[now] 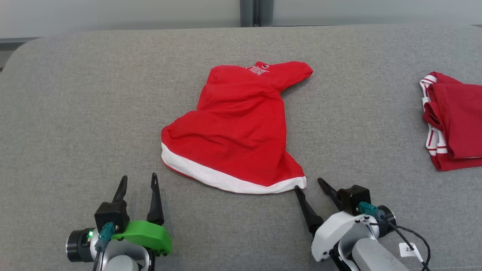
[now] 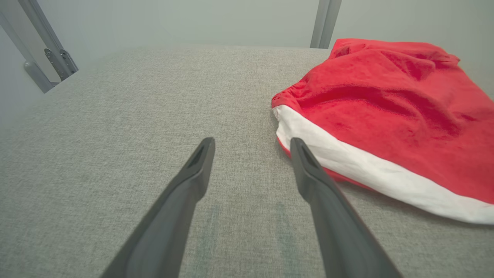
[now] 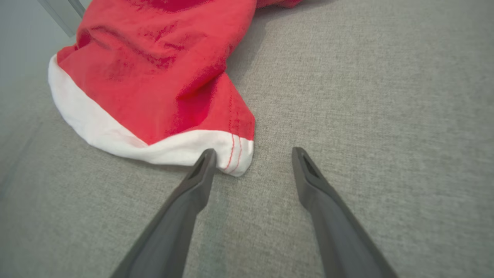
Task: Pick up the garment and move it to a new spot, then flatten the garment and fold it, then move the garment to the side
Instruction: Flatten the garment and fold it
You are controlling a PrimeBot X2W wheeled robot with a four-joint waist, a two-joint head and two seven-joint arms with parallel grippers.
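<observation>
At the lower left, the left gripper sits low over the cloth-covered table, fingers spread and holding nothing. In its wrist view the right finger ends just beside the left end of the white hem, and whether they touch cannot be told. The garment, red with a white band along its near edge, lies rumpled at the table's middle, wider at the hem and narrowing toward the far side. Some white lettering shows there, and one sleeve points right. The right gripper is also released and empty, angled up and to the left. Its left fingertip meets the hem's right corner, which sits just inside the gap between the fingers, ungripped. At the far right edge, well apart from the garment, lies a folded pile of red cloth with white stripes. The table is grey woven fabric, flat, with a rounded far-left corner. Behind it stands a pale wall split by a dark upright post; the left wrist view shows slanting metal struts against that wall.
</observation>
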